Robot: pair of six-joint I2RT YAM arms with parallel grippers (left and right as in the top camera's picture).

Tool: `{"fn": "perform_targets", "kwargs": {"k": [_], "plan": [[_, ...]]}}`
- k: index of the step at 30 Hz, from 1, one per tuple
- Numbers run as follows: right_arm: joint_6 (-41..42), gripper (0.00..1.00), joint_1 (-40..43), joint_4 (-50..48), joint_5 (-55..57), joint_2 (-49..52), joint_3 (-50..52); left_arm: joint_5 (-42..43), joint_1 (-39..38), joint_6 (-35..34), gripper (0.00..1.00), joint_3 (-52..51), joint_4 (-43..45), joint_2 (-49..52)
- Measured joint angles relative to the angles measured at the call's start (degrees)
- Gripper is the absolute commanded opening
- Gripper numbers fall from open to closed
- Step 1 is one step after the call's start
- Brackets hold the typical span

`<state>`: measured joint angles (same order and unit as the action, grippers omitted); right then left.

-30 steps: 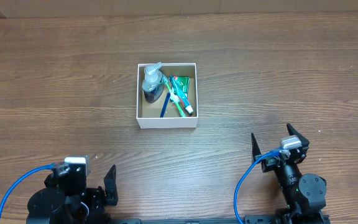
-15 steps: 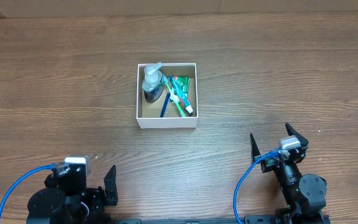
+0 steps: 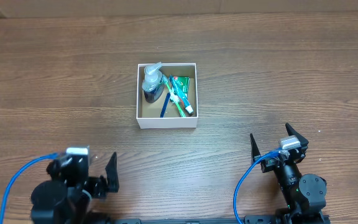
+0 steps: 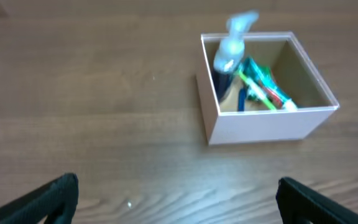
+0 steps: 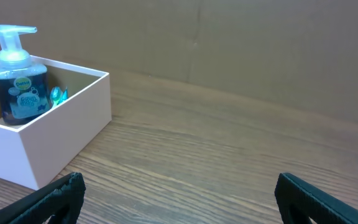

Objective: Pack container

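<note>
Container (image 3: 166, 122) square to table (image 3: 291, 74), mouth up; L hand (image 4: 178, 185) & R hand (image 3: 270, 132) spread.

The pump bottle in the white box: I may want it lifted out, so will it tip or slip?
The clear pump bottle of dark blue liquid looks nearly full, so it is probably heavy for its size. It stands upright, taller than the white cardboard box's wall, so a high push may tip it. Its smooth rounded sides could slip.
</note>
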<state>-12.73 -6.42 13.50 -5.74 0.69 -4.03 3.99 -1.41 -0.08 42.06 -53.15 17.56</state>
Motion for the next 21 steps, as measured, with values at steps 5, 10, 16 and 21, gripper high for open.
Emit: {"fn": "perform_targets", "kwargs": {"k": [5, 10, 16, 21], "plan": [[0.0, 1.00, 0.0, 0.0, 0.0, 0.0, 0.0, 1.2, 0.7, 5.0, 1.00, -20.6, 25.0, -3.6], [0.0, 1.00, 0.0, 0.0, 0.0, -0.1, 0.0, 2.2, 1.8, 8.9, 1.00, -34.6, 50.9, -10.6], [0.0, 1.00, 0.0, 0.0, 0.0, -0.1, 0.0, 2.3, 1.8, 11.3, 1.00, -41.5, 49.3, -16.3], [0.0, 1.00, 0.0, 0.0, 0.0, -0.1, 0.0, 2.3, 1.8, 11.9, 1.00, -41.6, 49.4, -16.3]]}}
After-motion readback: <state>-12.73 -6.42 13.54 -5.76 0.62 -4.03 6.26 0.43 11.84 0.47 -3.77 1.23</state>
